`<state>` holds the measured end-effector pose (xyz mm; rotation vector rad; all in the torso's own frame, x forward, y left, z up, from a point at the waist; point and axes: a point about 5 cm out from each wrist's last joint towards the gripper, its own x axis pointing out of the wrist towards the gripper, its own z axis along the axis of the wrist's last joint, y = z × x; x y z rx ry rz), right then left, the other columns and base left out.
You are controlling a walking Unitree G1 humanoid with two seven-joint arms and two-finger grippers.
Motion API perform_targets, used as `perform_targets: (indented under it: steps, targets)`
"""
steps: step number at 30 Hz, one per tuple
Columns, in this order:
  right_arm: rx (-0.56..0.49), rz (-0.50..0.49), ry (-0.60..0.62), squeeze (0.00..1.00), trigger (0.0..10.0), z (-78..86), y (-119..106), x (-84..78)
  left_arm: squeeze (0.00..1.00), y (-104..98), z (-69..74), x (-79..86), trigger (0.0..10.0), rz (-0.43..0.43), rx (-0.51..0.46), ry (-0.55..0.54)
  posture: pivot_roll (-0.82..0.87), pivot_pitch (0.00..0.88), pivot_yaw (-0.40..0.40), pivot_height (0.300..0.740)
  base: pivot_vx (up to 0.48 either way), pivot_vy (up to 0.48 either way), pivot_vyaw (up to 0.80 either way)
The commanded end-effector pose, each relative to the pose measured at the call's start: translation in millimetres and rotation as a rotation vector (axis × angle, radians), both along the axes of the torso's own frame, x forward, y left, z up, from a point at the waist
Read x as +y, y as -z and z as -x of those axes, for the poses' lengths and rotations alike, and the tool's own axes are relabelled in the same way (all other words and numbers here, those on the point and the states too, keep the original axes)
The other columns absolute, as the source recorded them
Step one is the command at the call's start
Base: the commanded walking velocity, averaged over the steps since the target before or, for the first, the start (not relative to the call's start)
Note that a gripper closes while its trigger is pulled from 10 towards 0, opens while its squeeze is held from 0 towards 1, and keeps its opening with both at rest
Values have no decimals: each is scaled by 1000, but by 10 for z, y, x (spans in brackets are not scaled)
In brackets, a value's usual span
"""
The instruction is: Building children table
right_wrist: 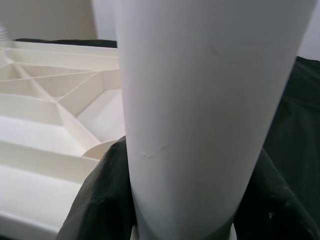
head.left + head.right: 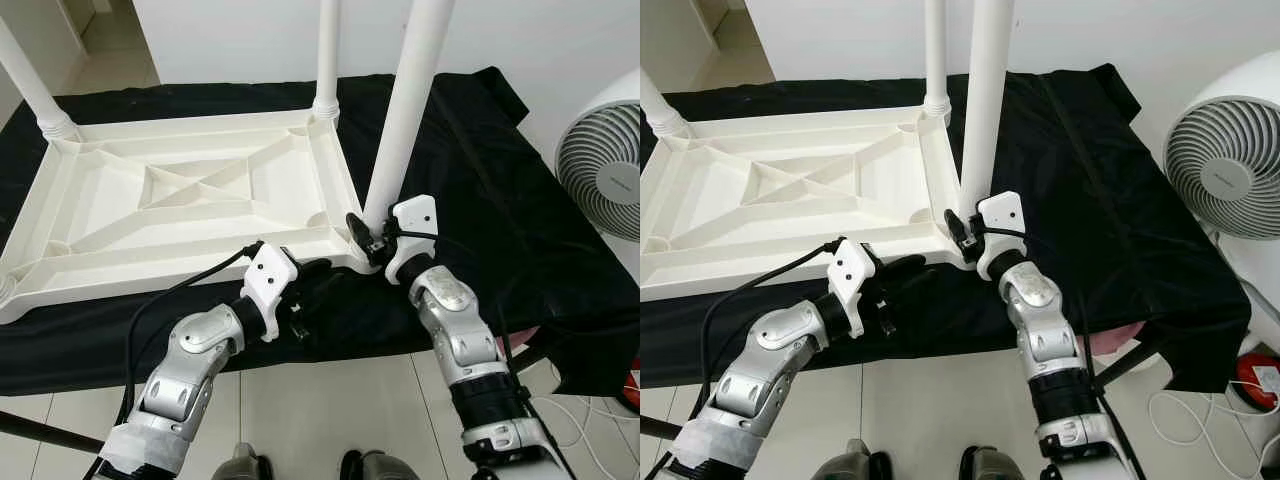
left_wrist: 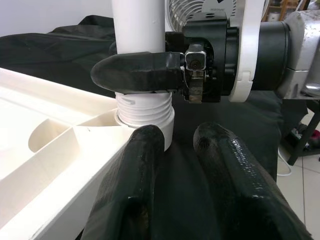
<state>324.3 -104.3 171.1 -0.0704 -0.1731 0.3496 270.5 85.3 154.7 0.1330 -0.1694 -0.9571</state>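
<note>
Fingers of right gripper (image 2: 372,238) clasp table leg (image 2: 405,110), apparently near its threaded base.

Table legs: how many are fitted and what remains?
Done: three legs, far-left, far-right and near-left, stand on the upturned tabletop. In hand: the right end effector clamps the near-right leg, threads still exposed; the left end effector rests beside that corner. Left: seating it; the near-left corner already has its leg.

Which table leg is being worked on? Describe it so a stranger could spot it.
Start at the upturned white tabletop on the black cloth. The leg stands at its near corner on the robot's right. Unlike the other legs, the right tool grips its threaded base.
</note>
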Motion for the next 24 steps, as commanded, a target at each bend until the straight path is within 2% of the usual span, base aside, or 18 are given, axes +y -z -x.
perform_targets:
  steps: [1, 2, 5, 12, 13, 15, 18, 21, 22, 23, 24]
  targets:
    - [53, -35, 146, 0, 10000, 36, 88, -45, 0, 67, -8, 39, 10000, -11, 15, -42, -79, 90, 18, 740, 0, 0, 0]
    - [53, -35, 146, 0, 10000, 36, 88, -45, 0, 67, -8, 39, 10000, -11, 15, -42, -79, 90, 18, 740, 0, 0, 0]
    - [43, -51, 247, 0, 10000, 104, 70, 1, 0, 57, -22, 69, 10000, -16, 9, -49, -76, 90, 16, 740, 0, 0, 0]
    - [56, -74, 262, 0, 10000, 156, 63, 7, 0, 48, -42, 106, 10000, -24, 0, -54, -76, 87, 17, 740, 0, 0, 0]
    - [57, -88, 263, 1000, 10000, 161, 54, -9, 0, 47, -41, 112, 10000, -25, -1, -53, -76, 87, 17, 740, 0, 0, 0]
    - [57, -88, 263, 1000, 10000, 161, 54, -9, 0, 47, -41, 112, 10000, -25, -1, -53, -76, 87, 17, 740, 0, 0, 0]
    - [42, -150, 187, 1000, 10000, 185, -11, 13, 0, 44, -36, 115, 10000, -27, -1, -48, -79, 81, 23, 740, 0, 0, 0]
    - [40, -125, 123, 1000, 10000, 170, -41, -26, 0, 36, -38, 106, 10000, -26, -1, -45, -81, 81, 23, 740, 0, 0, 0]
    - [49, -76, 40, 812, 10000, 147, -42, -108, 0, 30, -44, 98, 10000, -24, -3, -41, -82, 83, 21, 740, 0, 0, 0]
    - [50, -64, 21, 812, 10000, 140, -44, -139, 0, 29, -46, 96, 10000, -24, -4, -40, -82, 83, 21, 740, 0, 0, 0]
    - [53, -42, -7, 0, 10000, 119, -44, -204, 0, 23, -51, 92, 10000, -22, -6, -40, -86, 81, 23, 740, 0, 0, 0]
